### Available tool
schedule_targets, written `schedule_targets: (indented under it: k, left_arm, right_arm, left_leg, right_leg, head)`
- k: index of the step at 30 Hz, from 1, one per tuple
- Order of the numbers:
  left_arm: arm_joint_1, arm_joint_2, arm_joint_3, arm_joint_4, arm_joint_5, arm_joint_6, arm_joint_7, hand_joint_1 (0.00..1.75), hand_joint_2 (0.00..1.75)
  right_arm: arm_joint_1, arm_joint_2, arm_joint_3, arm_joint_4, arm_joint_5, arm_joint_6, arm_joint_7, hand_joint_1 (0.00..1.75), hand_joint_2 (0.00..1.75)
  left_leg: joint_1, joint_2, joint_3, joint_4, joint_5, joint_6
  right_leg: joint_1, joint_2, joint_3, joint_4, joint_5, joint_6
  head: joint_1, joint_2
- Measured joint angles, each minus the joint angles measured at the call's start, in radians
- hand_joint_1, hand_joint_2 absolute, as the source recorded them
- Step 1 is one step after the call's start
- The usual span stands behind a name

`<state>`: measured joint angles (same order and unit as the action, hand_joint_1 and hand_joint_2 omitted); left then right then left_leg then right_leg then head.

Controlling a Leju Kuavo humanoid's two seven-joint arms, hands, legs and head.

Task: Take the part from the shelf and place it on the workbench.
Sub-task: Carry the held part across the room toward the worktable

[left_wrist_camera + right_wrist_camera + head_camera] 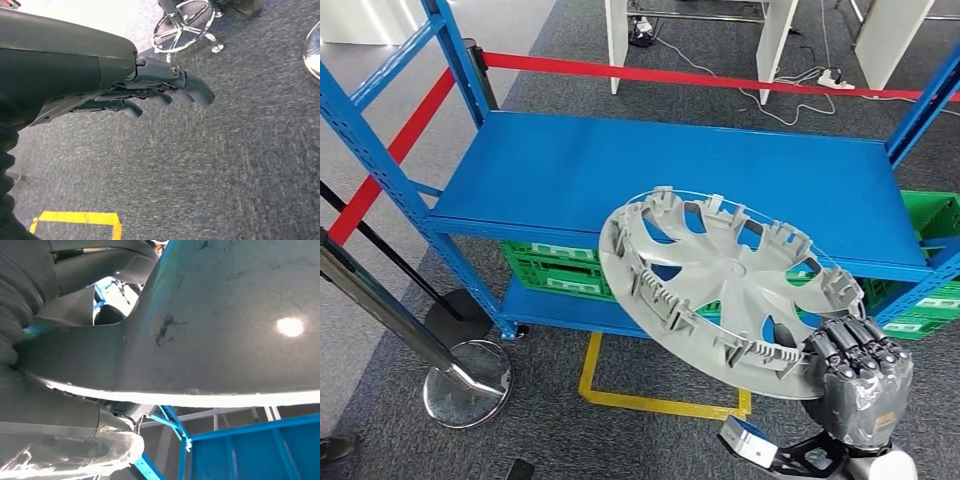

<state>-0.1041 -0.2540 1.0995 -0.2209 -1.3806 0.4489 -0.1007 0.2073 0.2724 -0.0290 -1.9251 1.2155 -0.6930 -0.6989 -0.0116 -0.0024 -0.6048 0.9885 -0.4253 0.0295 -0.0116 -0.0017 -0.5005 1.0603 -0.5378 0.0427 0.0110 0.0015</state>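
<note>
Right hand [860, 375], lower right, grips a grey hubcap [720, 285] (tilted) before a blue shelf [546, 170] on grey carpet [388, 240]; left hand [151, 87] holds nothing, fingers extended.

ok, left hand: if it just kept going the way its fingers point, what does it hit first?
Most likely the grey carpet. In the left wrist view the left hand hangs empty, fingers loosely together, over bare floor. A chair base lies further out and off to one side. Depth is hard to judge.

Matt grey plastic hubcap [724, 285]; glossy blue painted-metal shelf [569, 170]; rough carpet [226, 160].
</note>
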Motion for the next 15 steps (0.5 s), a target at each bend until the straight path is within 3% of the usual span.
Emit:
schedule_targets:
  k: [1, 2, 4, 5, 7, 9, 10, 11, 12, 14, 15]
  left_arm:
    - [0.000, 0.000, 0.000, 0.000, 0.001, 0.000, 0.000, 0.00, 1.75]
    - [0.000, 0.000, 0.001, 0.000, 0.002, 0.001, 0.000, 0.00, 1.75]
    - [0.001, 0.001, 0.003, 0.000, 0.004, 0.001, 0.000, 0.00, 1.75]
    - [0.002, 0.002, 0.005, 0.000, 0.006, 0.001, 0.000, 0.00, 1.75]
    - [0.004, 0.002, 0.008, 0.000, 0.008, 0.001, 0.000, 0.00, 1.75]
    - [0.004, 0.003, 0.010, 0.000, 0.009, 0.001, 0.000, 0.00, 1.75]
    - [0.004, 0.003, 0.011, 0.000, 0.009, 0.001, 0.000, 0.00, 1.75]
    - [0.003, 0.003, 0.012, 0.000, 0.010, 0.001, 0.000, 0.00, 1.75]
    - [0.003, 0.003, 0.013, 0.000, 0.011, 0.001, 0.000, 0.00, 1.75]
    - [0.002, 0.004, 0.014, 0.000, 0.012, 0.001, 0.000, 0.00, 1.75]
    - [0.001, 0.004, 0.015, 0.000, 0.012, 0.001, 0.000, 0.00, 1.75]
  right_arm:
    - [-0.002, 0.000, 0.000, 0.003, -0.001, 0.000, 0.000, 1.75, 1.75]
    - [-0.004, 0.000, -0.001, 0.007, -0.002, 0.000, 0.000, 1.75, 1.75]
    - [-0.005, 0.000, -0.002, 0.015, -0.004, 0.000, 0.000, 1.75, 1.75]
    - [-0.006, 0.000, -0.003, 0.019, -0.005, 0.000, 0.000, 1.75, 1.75]
    - [-0.008, 0.000, -0.003, 0.027, -0.005, 0.000, 0.002, 1.75, 1.75]
    - [-0.010, 0.001, -0.003, 0.035, -0.003, 0.000, 0.004, 1.75, 1.75]
    - [-0.011, 0.001, -0.003, 0.040, -0.002, 0.000, 0.004, 1.75, 1.75]
    - [-0.011, 0.001, -0.003, 0.045, 0.000, 0.000, 0.005, 1.75, 1.75]
    - [-0.012, 0.001, -0.003, 0.050, 0.001, 0.000, 0.006, 1.75, 1.75]
    - [-0.012, 0.001, -0.003, 0.057, 0.003, 0.000, 0.010, 1.75, 1.75]
    - [-0.013, 0.001, -0.003, 0.060, 0.004, 0.000, 0.012, 1.75, 1.75]
  left_leg:
    - [-0.002, 0.000, -0.006, 0.003, 0.008, -0.005]
    - [-0.003, 0.000, -0.011, 0.005, 0.016, -0.009]
    - [-0.001, -0.001, -0.019, 0.008, 0.025, -0.019]
    - [0.000, -0.001, -0.025, 0.018, 0.010, -0.025]
    - [0.005, -0.002, -0.048, 0.087, -0.071, -0.037]
    - [0.009, -0.001, -0.077, 0.212, -0.163, -0.046]
    - [0.011, -0.001, -0.081, 0.261, -0.180, -0.048]
    - [0.012, -0.001, -0.073, 0.284, -0.175, -0.048]
    - [0.012, -0.001, -0.048, 0.270, -0.152, -0.047]
    - [0.011, -0.001, 0.045, 0.153, -0.106, -0.036]
    - [0.009, -0.001, 0.097, 0.078, -0.101, -0.030]
  right_leg:
    - [0.001, 0.001, 0.032, -0.052, -0.008, -0.004]
    - [0.003, 0.002, 0.044, -0.077, -0.017, -0.008]
    - [0.003, 0.001, 0.028, -0.083, -0.009, -0.024]
    - [0.002, -0.001, 0.018, -0.083, -0.001, -0.034]
    - [0.000, -0.005, 0.001, -0.084, 0.019, -0.052]
    - [0.001, -0.007, -0.023, -0.082, 0.041, -0.059]
    - [0.002, -0.007, -0.038, -0.080, 0.052, -0.059]
    - [0.002, -0.008, -0.054, -0.077, 0.062, -0.058]
    - [0.003, -0.008, -0.069, -0.073, 0.071, -0.056]
    - [0.004, -0.008, -0.094, -0.066, 0.087, -0.051]
    - [0.005, -0.008, -0.102, -0.063, 0.094, -0.047]
  head:
    - [0.000, 0.000]
    - [-0.001, 0.000]
    - [0.000, 0.000]
    - [-0.002, 0.000]
    - [-0.004, 0.000]
    - [-0.006, 0.000]
    - [-0.006, 0.000]
    - [-0.006, 0.000]
    - [-0.006, 0.000]
    - [-0.006, 0.000]
    - [-0.006, 0.000]
